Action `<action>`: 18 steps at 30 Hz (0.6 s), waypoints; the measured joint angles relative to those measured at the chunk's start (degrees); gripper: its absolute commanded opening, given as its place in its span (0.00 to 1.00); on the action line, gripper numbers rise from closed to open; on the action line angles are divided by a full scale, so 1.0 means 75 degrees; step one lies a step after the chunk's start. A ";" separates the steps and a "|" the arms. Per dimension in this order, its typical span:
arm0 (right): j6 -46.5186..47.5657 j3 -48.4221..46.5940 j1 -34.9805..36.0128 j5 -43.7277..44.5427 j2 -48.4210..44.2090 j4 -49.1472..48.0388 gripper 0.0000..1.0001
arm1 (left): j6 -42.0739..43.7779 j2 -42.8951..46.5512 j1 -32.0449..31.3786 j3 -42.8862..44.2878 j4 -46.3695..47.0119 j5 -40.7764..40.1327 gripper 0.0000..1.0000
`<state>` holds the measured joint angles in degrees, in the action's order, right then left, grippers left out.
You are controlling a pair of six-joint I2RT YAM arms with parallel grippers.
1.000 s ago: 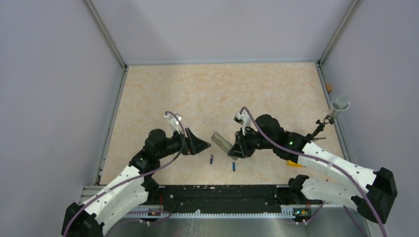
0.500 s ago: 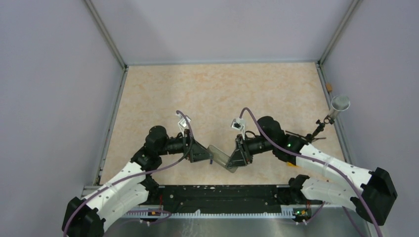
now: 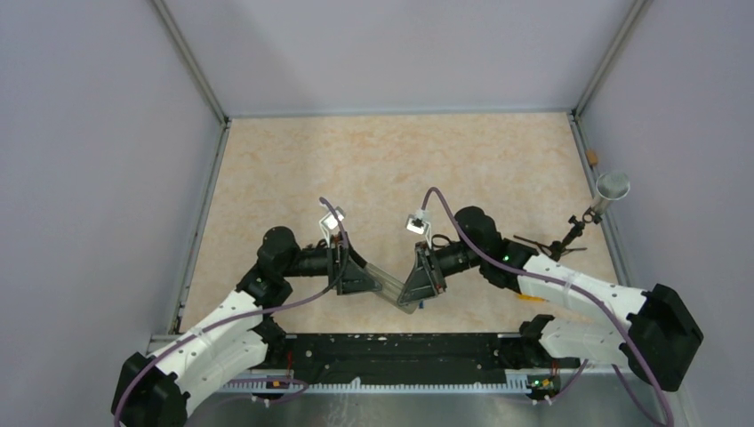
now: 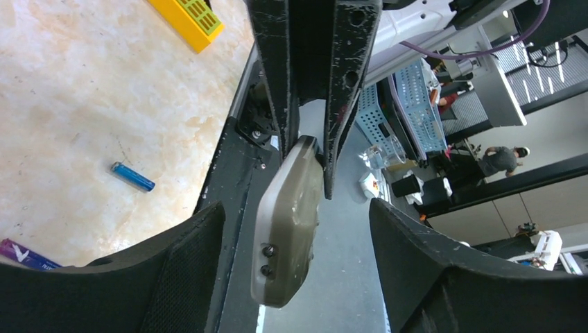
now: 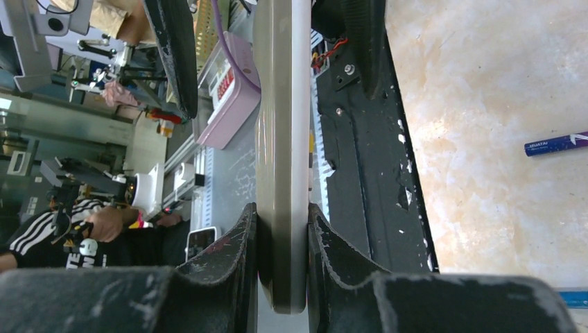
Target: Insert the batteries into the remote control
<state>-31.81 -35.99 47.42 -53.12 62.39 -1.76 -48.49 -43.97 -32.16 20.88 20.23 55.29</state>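
The remote control is a slim grey bar held off the table between my two grippers. My right gripper is shut on it; in the right wrist view both pads press the remote control at the right gripper. My left gripper is open, and its jaws stand wide on either side of the remote's free end without touching it. One blue battery lies on the table, a second battery beside it. A battery also shows in the right wrist view. In the top view the arms hide all but a small piece of one.
A yellow block lies on the table near the right arm. The black rail runs along the near edge just below the grippers. A stand with a silver cup is at the right wall.
The right gripper has carried the remote left and toward the near edge. The left gripper has moved up and toward the near edge, and its open jaws now straddle the remote's free end.
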 measured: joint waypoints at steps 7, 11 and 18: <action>-0.0166 0.0000 0.0000 -0.0198 0.0233 -0.0256 0.00 | -0.0111 0.0000 -0.0137 0.0000 0.0111 0.0125 0.58; -0.0192 0.0000 0.0000 -0.0277 0.0251 -0.0283 0.00 | -0.0128 -0.0006 -0.0221 0.0000 0.0114 0.0146 0.50; -0.0195 0.0000 0.0000 -0.0420 0.0251 -0.0338 0.00 | -0.0114 -0.0009 -0.0283 0.0000 0.0108 0.0137 0.38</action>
<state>-33.28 -35.99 47.42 -56.27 64.27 -4.29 -49.34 -44.03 -34.28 20.88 21.04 56.31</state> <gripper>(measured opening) 0.211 0.432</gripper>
